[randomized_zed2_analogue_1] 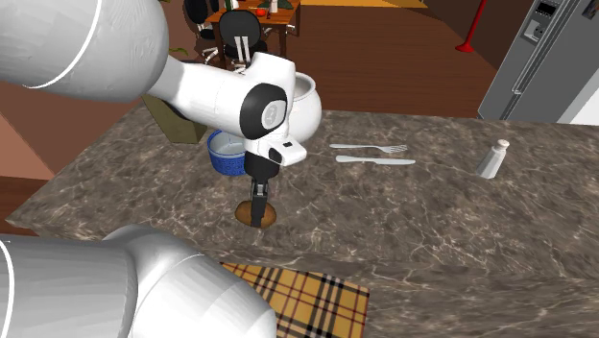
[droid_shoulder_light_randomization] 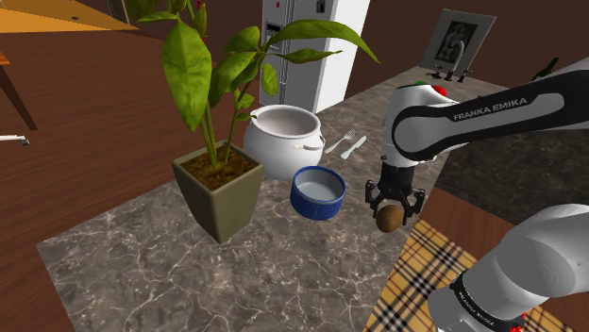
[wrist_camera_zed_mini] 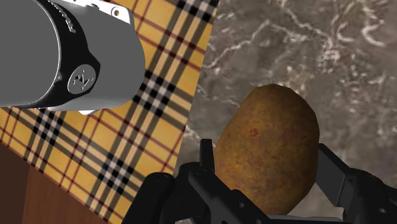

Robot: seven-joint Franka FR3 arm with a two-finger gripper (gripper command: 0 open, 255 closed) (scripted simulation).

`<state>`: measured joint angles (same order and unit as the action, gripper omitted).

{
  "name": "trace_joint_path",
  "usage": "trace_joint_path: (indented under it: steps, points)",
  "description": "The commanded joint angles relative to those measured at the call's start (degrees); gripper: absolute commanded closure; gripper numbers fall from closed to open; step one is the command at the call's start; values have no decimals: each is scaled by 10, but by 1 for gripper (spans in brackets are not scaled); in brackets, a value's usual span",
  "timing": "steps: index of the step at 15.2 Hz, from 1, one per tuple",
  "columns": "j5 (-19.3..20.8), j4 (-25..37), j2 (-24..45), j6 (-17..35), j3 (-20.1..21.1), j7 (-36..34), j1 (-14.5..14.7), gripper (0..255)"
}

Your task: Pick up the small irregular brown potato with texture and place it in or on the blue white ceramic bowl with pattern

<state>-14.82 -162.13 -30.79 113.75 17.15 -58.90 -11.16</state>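
A brown, rough-skinned potato (wrist_camera_zed_mini: 267, 153) sits between the two black fingers of my gripper (wrist_camera_zed_mini: 264, 159), which press on both of its sides. In the shoulder view the gripper (droid_shoulder_light_randomization: 391, 215) points down with the potato (droid_shoulder_light_randomization: 388, 220) at its tips, low over the marble counter (droid_shoulder_light_randomization: 189, 273) near the edge by the stand. The blue bowl (droid_shoulder_light_randomization: 317, 191) with a pale inside stands a short way off toward the shoulder view's left. In the second exterior view the potato (randomized_zed2_analogue_1: 259, 213) lies at counter level in front of the bowl (randomized_zed2_analogue_1: 227, 154).
A white open pot (droid_shoulder_light_randomization: 283, 140) stands just behind the bowl, and a potted plant (droid_shoulder_light_randomization: 219, 189) to its left. A fork and knife (randomized_zed2_analogue_1: 370, 154) and a white shaker (randomized_zed2_analogue_1: 492, 158) lie further along. A plaid cloth (droid_shoulder_light_randomization: 425, 283) covers the stand beside the counter.
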Motion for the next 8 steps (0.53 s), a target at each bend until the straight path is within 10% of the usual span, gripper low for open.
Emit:
trace_joint_path:
  steps: [1,8]
  points:
    - [0,0,0,0,0,0,0,255]
    - [8,30,-42,-72,-11,-3,0,255]
